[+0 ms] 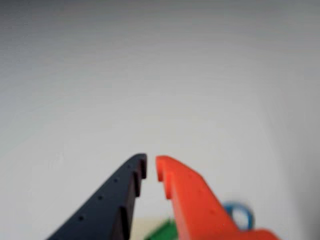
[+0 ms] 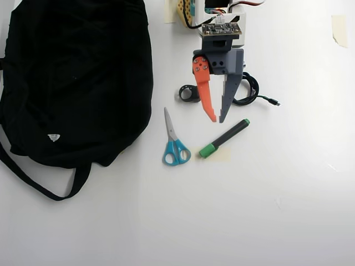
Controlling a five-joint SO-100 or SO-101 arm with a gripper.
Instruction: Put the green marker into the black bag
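Note:
The green marker [image 2: 223, 138] lies slanted on the white table, its green cap [image 2: 208, 149] toward the lower left in the overhead view. My gripper [image 2: 217, 119] hangs high above the table, orange and grey fingers drawn together to a thin gap with nothing between them. The black bag [image 2: 77, 77] fills the left of the table, strap trailing below it. In the wrist view the gripper [image 1: 151, 167] points at bare table, and a blurred green bit of the marker [image 1: 162, 231] peeks out at the bottom edge.
Blue-handled scissors [image 2: 176, 141] lie between the bag and the marker, and their blue ring [image 1: 240, 215] shows in the wrist view. A small black ring-shaped object [image 2: 189, 93] and a coiled black cable [image 2: 249, 91] flank the gripper near the arm's base [image 2: 219, 16].

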